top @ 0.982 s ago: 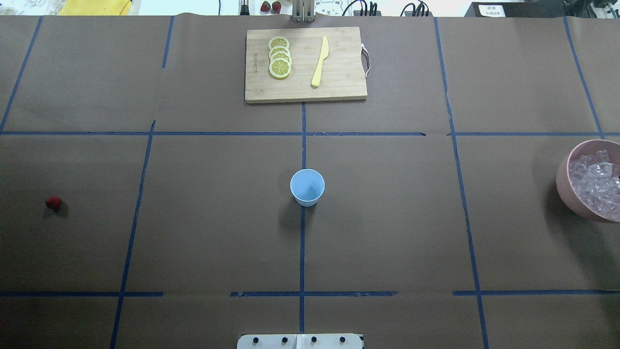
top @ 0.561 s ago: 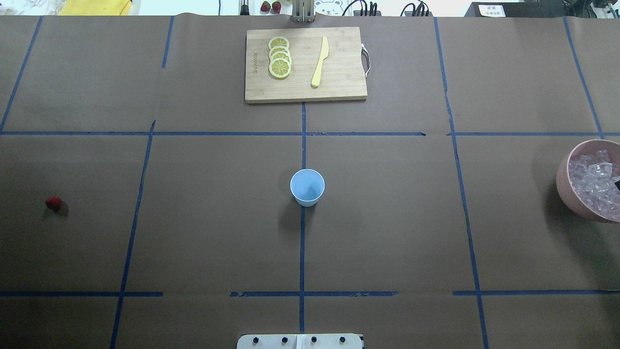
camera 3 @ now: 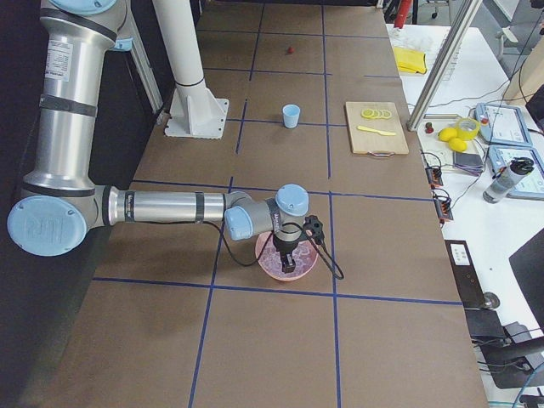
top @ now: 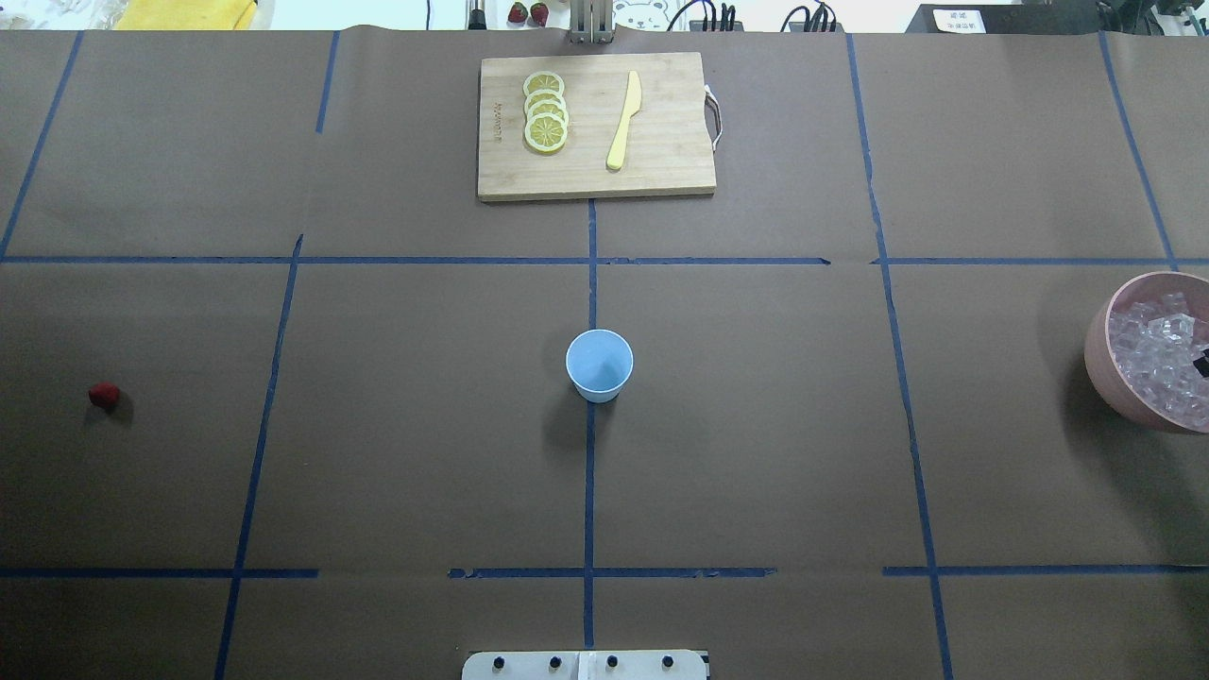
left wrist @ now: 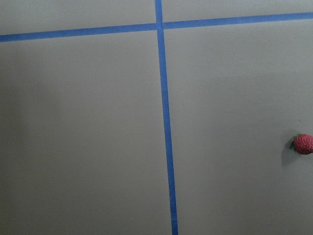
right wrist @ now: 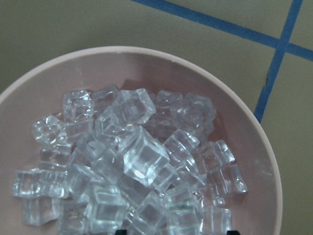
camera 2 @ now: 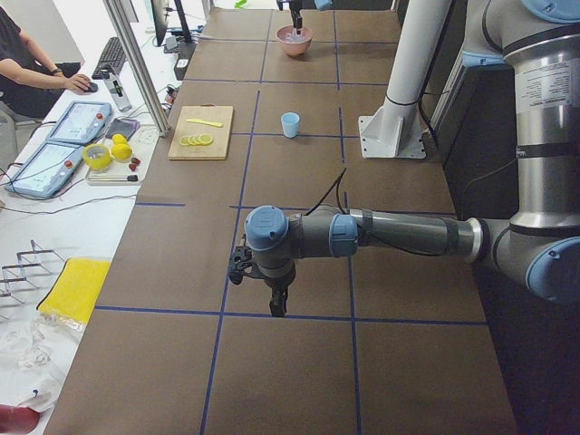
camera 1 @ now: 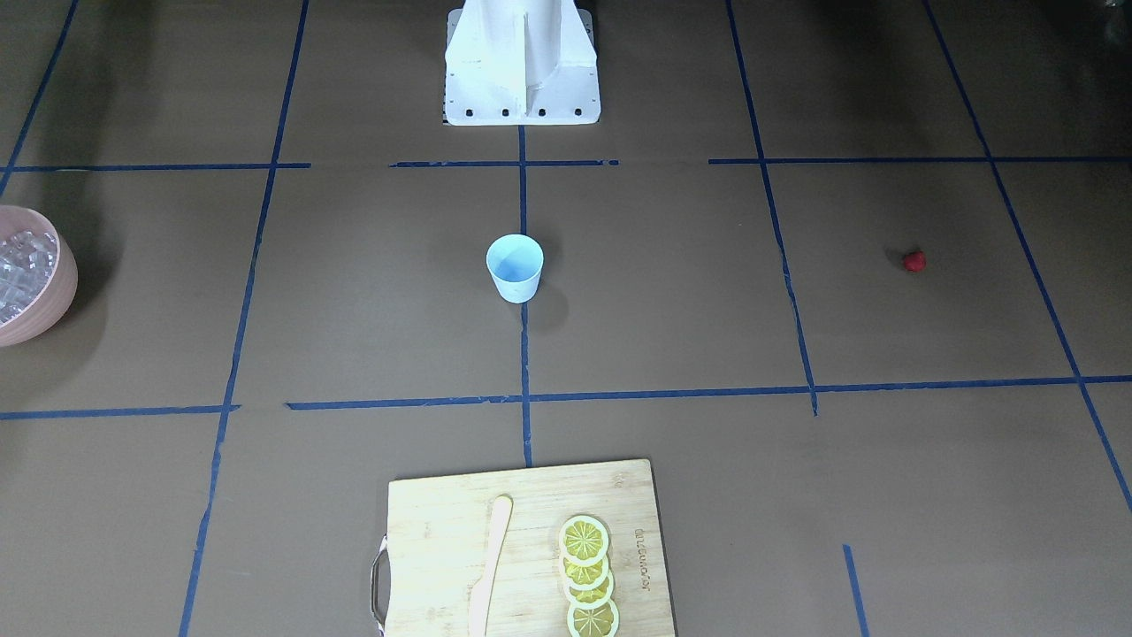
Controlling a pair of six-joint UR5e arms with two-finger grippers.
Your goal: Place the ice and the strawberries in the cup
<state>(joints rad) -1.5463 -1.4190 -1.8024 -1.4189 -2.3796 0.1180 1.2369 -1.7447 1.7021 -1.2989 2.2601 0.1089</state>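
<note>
The pale blue cup (top: 599,364) stands upright at the table's middle, also in the front-facing view (camera 1: 515,268). The red strawberry (top: 104,395) lies at the far left, and shows at the right edge of the left wrist view (left wrist: 303,144). Clear ice cubes (right wrist: 142,156) fill the pink bowl (top: 1105,364). My right gripper (camera 3: 287,262) hangs low over the ice; its fingertips (right wrist: 123,231) stand apart at the wrist view's bottom edge, nothing between them. My left gripper (camera 2: 278,306) points down above bare table, beside the strawberry; I cannot tell whether it is open or shut.
A wooden cutting board (top: 661,161) at the far centre holds lemon slices (top: 546,111) and a yellow knife (top: 624,121). Blue tape lines cross the brown table. The robot's white base (camera 1: 522,62) stands at the near edge.
A dark tip of my right gripper has come into the overhead view over the bowl at the right edge and moved slightly inward. Cup and strawberry have not moved.
</note>
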